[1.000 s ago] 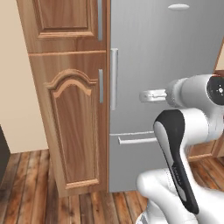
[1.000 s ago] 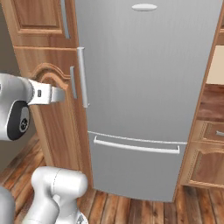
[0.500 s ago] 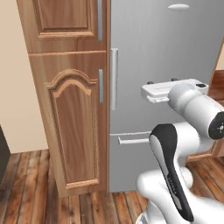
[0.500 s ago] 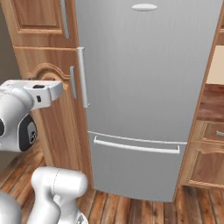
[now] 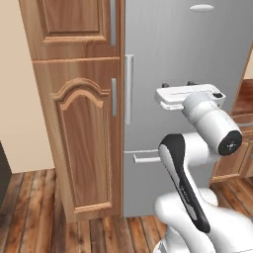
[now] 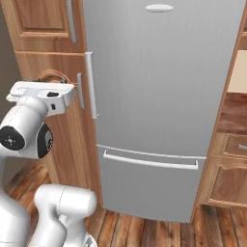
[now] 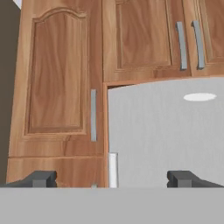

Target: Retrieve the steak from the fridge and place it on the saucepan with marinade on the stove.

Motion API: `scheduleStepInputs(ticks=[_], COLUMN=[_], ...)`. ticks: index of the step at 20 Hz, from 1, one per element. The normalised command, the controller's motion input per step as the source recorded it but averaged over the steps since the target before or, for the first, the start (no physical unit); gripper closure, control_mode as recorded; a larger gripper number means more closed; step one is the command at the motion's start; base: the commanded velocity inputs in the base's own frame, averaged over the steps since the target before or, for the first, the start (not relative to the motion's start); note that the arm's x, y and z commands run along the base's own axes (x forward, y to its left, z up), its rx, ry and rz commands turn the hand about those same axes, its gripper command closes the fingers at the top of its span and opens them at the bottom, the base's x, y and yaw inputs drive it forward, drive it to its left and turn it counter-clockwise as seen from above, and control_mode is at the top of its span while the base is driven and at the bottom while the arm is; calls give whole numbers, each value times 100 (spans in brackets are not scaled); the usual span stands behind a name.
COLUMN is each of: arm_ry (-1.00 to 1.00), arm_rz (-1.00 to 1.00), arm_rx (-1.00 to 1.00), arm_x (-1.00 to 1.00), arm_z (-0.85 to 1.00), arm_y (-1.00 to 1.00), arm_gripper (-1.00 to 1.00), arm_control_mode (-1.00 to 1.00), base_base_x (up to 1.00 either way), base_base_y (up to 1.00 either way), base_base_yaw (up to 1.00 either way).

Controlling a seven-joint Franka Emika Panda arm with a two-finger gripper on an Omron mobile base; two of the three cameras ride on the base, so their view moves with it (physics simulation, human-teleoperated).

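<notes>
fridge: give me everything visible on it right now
The fridge is tall with a matte grey steel front. Both the upper door and the lower drawer are shut. A vertical silver bar handle runs along the upper door's left edge, a horizontal bar handle crosses the drawer, and a small pale oval badge sits near the top. It stands on the wood floor, flush between wooden cabinets. The open end effector is off it, touching nothing.

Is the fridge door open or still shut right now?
Shut. The fridge door lies flush against the cabinet, no interior shows, and its handle is untouched.
</notes>
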Motion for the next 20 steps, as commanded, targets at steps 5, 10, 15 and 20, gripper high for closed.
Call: scheduleStepInputs(ticks=[5, 10, 15, 20], arm_ry=[0, 0, 1, 3], arm_rz=[0, 0, 0, 0], arm_rx=[5, 3, 3, 0], arm_x=[81, 73, 60, 42], arm_z=[-3, -8, -3, 0], arm_y=[0, 1, 3, 16], arm_gripper=[-100, -100, -100, -100], arm_control_mode=[-100, -100, -100, -100], base_base_x=[0, 0, 0, 0], base_base_y=[0, 0, 0, 0], base_base_yaw=[0, 0, 0, 0])
